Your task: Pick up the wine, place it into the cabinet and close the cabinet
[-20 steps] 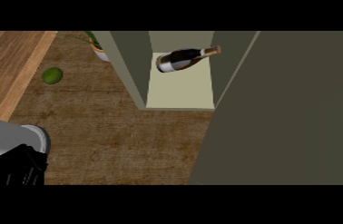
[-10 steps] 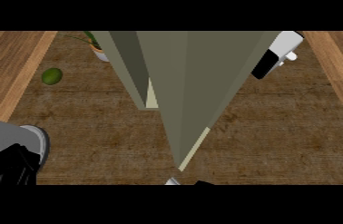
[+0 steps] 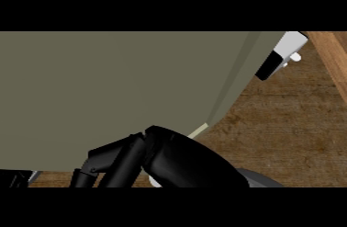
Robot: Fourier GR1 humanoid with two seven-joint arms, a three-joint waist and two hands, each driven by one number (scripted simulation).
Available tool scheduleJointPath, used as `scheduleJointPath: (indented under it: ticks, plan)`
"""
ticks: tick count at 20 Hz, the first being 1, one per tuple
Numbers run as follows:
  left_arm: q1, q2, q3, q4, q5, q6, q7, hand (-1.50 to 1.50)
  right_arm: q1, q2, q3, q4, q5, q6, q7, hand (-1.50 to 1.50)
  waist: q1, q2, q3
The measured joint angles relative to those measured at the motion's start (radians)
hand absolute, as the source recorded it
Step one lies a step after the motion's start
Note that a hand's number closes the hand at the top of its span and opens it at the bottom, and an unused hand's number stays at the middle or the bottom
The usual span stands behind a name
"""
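The right hand [image 3: 159,159] fills the lower middle of the head view, black and close, its bent fingers [image 3: 112,157] pointing down and leftward in front of the cabinet door [image 3: 122,93]. It has hold of nothing; the fingers look bent rather than extended. At the bottom left edge a small dark part of the left hand [image 3: 15,178] shows, too little to tell how its fingers stand.

Beyond the hand, the olive-grey door spreads across most of the view, from the left edge to a slanted edge running from upper right down to the hand. A thin pale strip of the door's lower edge shows just beside that edge. The wine is hidden behind the door, so its direction and long axis cannot be told.

Farther right lies the brown wooden counter [image 3: 284,129], and near the top right a black and white object [image 3: 281,56].

Half a second ago the door stood edge-on as a narrow wedge; now it faces the view broadly.
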Motion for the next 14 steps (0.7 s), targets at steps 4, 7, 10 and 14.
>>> scheduleJointPath:
  ticks: [4, 7, 10, 14]
  plan:
    - [-0.001, -0.018, 0.008, -0.022, -0.011, -0.003, 0.031, 1.50, -0.081, 0.003, -0.038, 0.130, -0.048, -0.021, -0.072, 1.50, 0.002, 0.001, 0.000]
    - [0.008, -0.025, 0.026, -0.022, -0.012, -0.031, 0.035, 1.50, -0.125, 0.003, -0.048, 0.225, -0.075, -0.044, -0.128, 1.50, 0.003, 0.001, 0.000]
    - [-0.009, -0.036, 0.045, 0.012, -0.021, -0.057, 0.028, 1.50, -0.131, 0.004, -0.073, 0.312, -0.101, -0.029, -0.173, 1.50, 0.001, 0.001, 0.000]
    - [-0.009, -0.057, 0.056, 0.011, -0.041, -0.068, 0.042, 1.50, -0.137, 0.004, -0.109, 0.422, -0.123, 0.007, -0.230, 1.50, -0.001, 0.001, 0.000]
